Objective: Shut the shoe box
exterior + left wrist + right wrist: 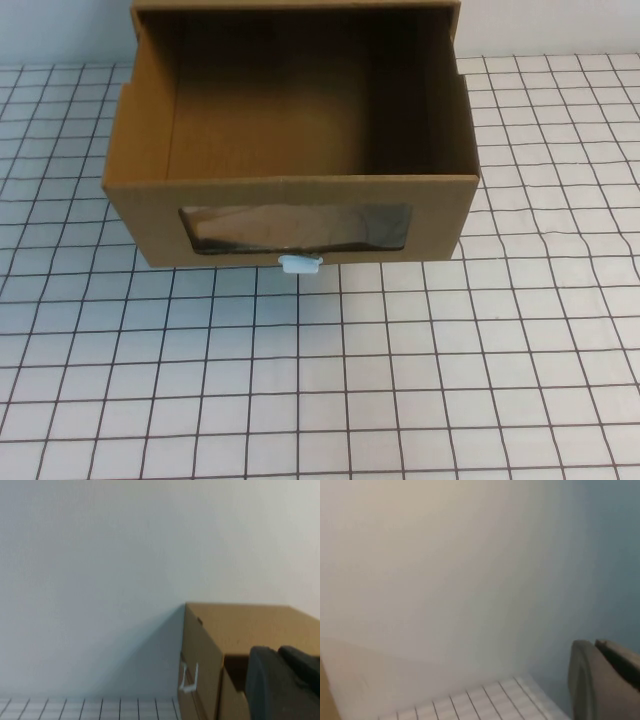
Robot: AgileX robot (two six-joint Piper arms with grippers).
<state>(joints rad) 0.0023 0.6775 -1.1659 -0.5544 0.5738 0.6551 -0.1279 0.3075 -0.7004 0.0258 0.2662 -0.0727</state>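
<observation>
Foreground: a white gridded table [320, 400] lies bare between the camera and the box in the high view.
Pull tab: a small white tab [300, 264] juts from the lower edge of the front panel, just under the clear window [296, 229].
Shoe box: the brown cardboard drawer [290, 150] stands pulled out toward the robot, open-topped and apparently empty, mid-table near the far wall.
Outer sleeve: its top edge [300, 6] shows behind the drawer, against the wall.
Handling: likely light and fairly stiff, though thin cardboard may buckle under a point load; the box could skid on the smooth table instead of closing.
Where to push: the flat front panel beside the window, low and centred, looks the safest contact; the window film seems fragile.
Left gripper: a dark part [280, 685] shows in the left wrist view, just beside the box's side; open or closed cannot be told.
Right gripper: a grey part [605, 680] shows in its wrist view, facing wall and table; state cannot be told.
</observation>
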